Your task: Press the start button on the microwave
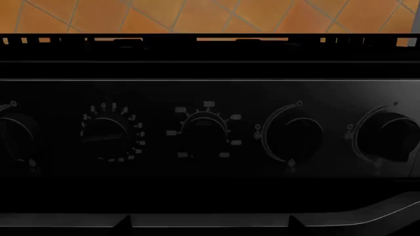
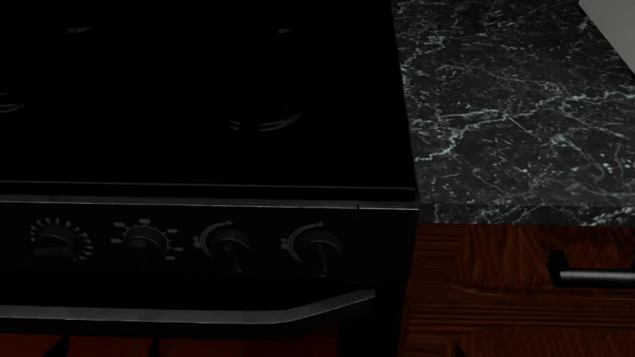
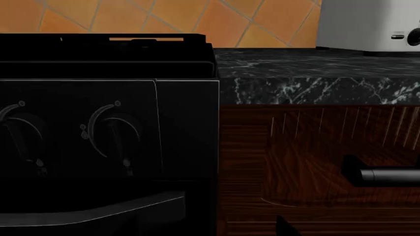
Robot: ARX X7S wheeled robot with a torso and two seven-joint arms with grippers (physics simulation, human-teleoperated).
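**Stove front and counter edge, with both grippers' fingertips just in sight**

You are looking down from the head view at a black stove (image 2: 198,111) filling the frame from 9 o'clock across to centre, its burners barely showing in the dark. Along its front panel four knobs are sitting in a row, the rightmost knob (image 2: 315,244) lying just short of the panel's right edge, and an oven handle (image 2: 248,312) is running beneath them toward 6 o'clock. At 3 o'clock a dark marble countertop (image 2: 516,111) is butting against the stove, and below it a wooden drawer front (image 2: 496,297) is carrying a metal pull (image 2: 595,277) at 4 o'clock.

Your left wrist camera is facing the control panel (image 1: 210,132) square on, with orange wall tile (image 1: 196,14) showing above it at 12 o'clock. Your right wrist camera is facing the seam between the stove and the cabinet; a white appliance (image 3: 367,24) is standing on the counter at 1 o'clock, cropped by the frame, so you cannot tell whether it is the microwave. The start button is showing nowhere.

Both grippers' fingertips are appearing at the bottom edge of their wrist views, so you can tell that their fingers are apart.
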